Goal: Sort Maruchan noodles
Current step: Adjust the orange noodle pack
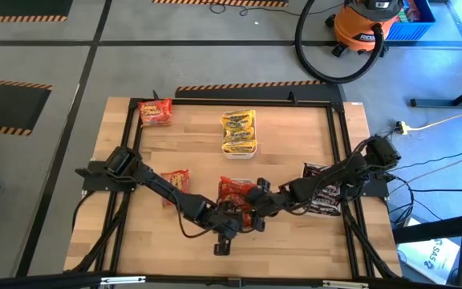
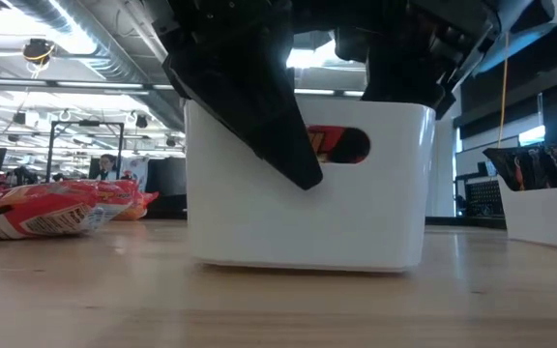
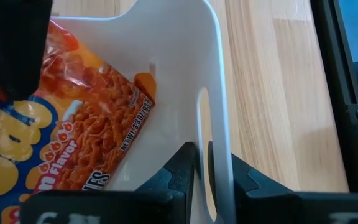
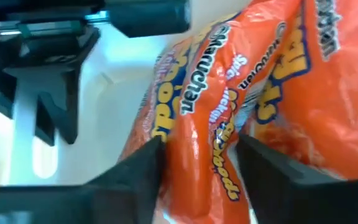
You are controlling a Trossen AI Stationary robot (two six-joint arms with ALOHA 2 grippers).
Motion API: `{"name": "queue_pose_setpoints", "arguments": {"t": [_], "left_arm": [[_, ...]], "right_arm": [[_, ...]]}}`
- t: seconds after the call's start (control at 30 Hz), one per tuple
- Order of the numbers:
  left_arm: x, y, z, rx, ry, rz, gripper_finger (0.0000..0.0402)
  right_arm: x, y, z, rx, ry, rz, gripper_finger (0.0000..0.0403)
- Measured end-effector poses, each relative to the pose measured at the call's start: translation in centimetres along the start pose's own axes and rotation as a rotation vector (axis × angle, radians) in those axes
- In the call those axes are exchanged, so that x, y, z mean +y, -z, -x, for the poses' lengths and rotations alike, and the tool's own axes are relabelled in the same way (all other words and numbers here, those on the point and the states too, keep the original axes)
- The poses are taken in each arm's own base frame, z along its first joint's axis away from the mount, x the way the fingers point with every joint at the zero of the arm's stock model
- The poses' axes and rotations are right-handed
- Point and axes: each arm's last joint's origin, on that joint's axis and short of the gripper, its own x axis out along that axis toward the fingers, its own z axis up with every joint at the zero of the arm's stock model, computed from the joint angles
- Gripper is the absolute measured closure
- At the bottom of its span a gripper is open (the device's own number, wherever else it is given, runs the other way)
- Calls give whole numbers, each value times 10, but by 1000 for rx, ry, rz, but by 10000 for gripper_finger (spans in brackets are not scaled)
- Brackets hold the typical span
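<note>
over the middle tray [image 2: 307, 193], a red packet [image 4: 229, 124] is being grasped by the right hand [image 4: 197, 155]; its wall is clenched by the left hand [image 3: 202, 165]; two red packets [image 1: 155, 112] beside it remain unsorted.

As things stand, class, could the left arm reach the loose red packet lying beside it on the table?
Probably not yet: the left gripper is clamped on the white tray's wall. The red packet lies uncovered beside that arm.

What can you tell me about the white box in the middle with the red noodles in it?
The white box looks like smooth plastic, with straight walls and an oval handle hole that red packets show through. It stands upright on the wooden table, near the front. The left hand pinches its wall by the handle slot. The right hand reaches inside, closing on one orange-red packet.
</note>
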Motion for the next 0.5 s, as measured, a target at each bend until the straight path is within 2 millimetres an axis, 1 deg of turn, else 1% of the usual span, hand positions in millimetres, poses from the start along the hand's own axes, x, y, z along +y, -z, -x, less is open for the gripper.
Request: {"name": "queue_pose_setpoints", "arguments": {"t": [0.17, 0.3, 0.37, 0.5], "left_arm": [[1, 0, 0, -1, -1, 2, 363], [1, 0, 0, 0, -1, -13, 363], [1, 0, 0, 0, -1, -15, 363], [1, 0, 0, 0, -2, -23, 363]], "right_arm": [[1, 0, 0, 10, -18, 11, 319], [1, -1, 0, -7, -16, 83, 386], [2, -4, 1, -17, -4, 133, 396], [7, -16, 6, -21, 16, 243, 392]]}}
